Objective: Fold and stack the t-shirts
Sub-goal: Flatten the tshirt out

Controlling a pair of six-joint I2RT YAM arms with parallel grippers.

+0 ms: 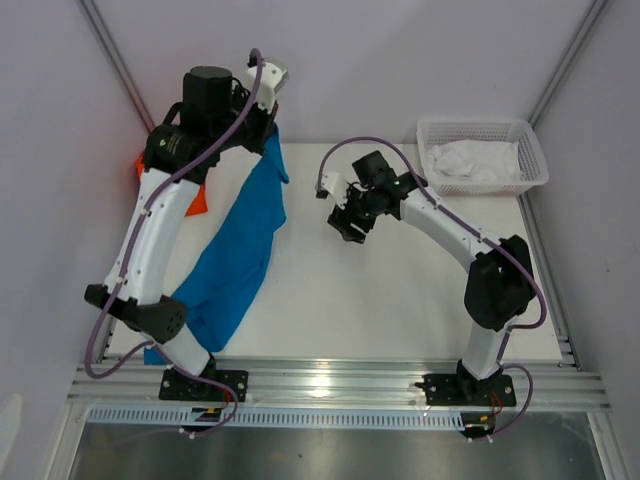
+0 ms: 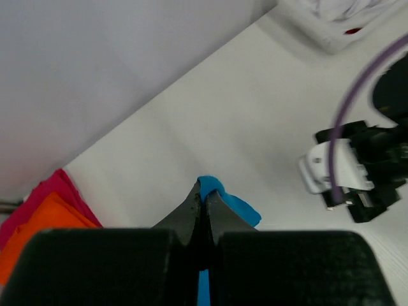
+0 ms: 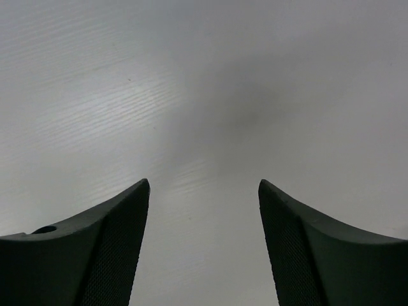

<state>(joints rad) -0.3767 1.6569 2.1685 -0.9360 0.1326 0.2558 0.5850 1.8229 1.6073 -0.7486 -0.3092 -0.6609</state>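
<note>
The blue shirt (image 1: 240,250) is hanging from my left claw (image 2: 203,199), which is pinching a fold of it tight, and it is trailing across the table (image 1: 380,300) toward the near edge. My right claw (image 3: 203,185) is hovering wide and empty over bare tabletop. With only 1 grip, I am risking the cloth twisting, bunching, or dragging over the orange shirt (image 2: 38,236).

The blue t-shirt (image 1: 240,250) is stretching in a long diagonal band from the near left corner of the table (image 1: 380,310) up to the wrist of the left arm (image 1: 150,240) at the far edge, where its top end is disappearing under the arm. An orange t-shirt (image 1: 203,200) is peeking out beside that arm. The right gripper (image 1: 350,226) is hovering over the table's middle, apart from the cloth. A white basket (image 1: 534,150) is sitting at the far right corner, holding crumpled white cloth (image 1: 470,160)
</note>
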